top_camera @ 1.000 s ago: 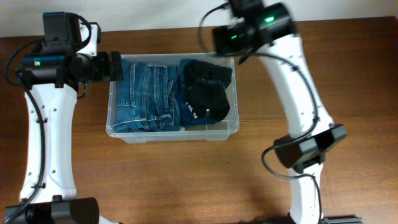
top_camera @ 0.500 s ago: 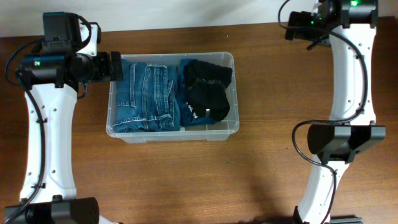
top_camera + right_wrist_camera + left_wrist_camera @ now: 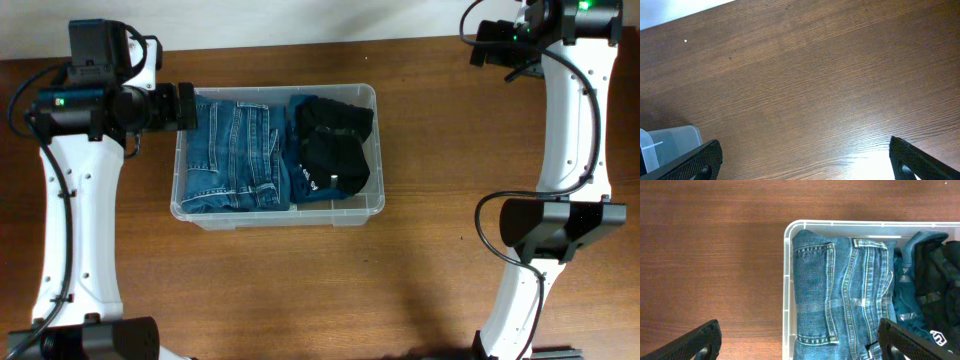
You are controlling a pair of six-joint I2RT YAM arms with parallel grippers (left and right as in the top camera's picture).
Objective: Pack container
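The clear plastic container (image 3: 372, 95) sits on the wooden table left of centre. It holds folded blue jeans (image 3: 232, 155) on its left and a dark black-and-teal garment (image 3: 333, 150) on its right. My left gripper (image 3: 186, 106) hovers over the container's left wall, open and empty; in the left wrist view its fingers (image 3: 700, 340) straddle the container rim (image 3: 786, 285) and the jeans (image 3: 840, 290). My right gripper (image 3: 485, 45) is high at the far right back, open and empty over bare wood; a corner of the container (image 3: 667, 145) shows in the right wrist view.
The brown wooden table (image 3: 300, 290) runs to a pale wall along the back edge (image 3: 250, 20). My white arm bases stand at the front left (image 3: 80, 330) and front right (image 3: 520, 310).
My right arm has swung away from above the container to the far right back corner and has nearly stopped. The left arm and the container's contents have not moved.
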